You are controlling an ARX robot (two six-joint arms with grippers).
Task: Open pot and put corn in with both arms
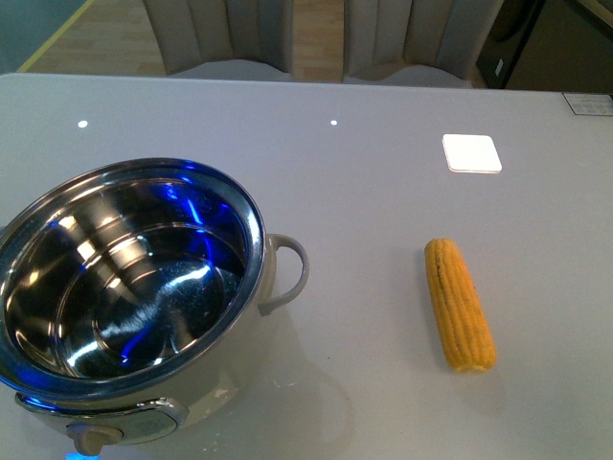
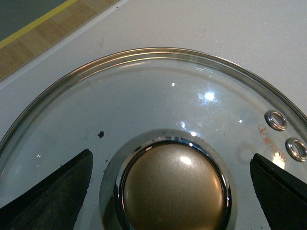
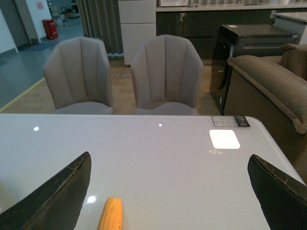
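Since the corn (image 1: 460, 305) looks stiff, light and ribbed, the right hand (image 3: 169, 158), spread wide, should pinch it mid-length; the left hand (image 2: 171, 153) stands wide astride the lid knob (image 2: 175, 189), seemingly not touching.

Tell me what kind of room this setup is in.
Most likely a home-style dining and living area, possibly a mock-up: a glossy white table with two beige padded chairs drawn up at its far edge, and a brown upholstered sofa near it.

Two beige chairs (image 3: 165, 72) stand behind the glossy white table (image 3: 168, 158) on wood flooring (image 3: 122, 91), a brown sofa (image 3: 268, 81) nearby
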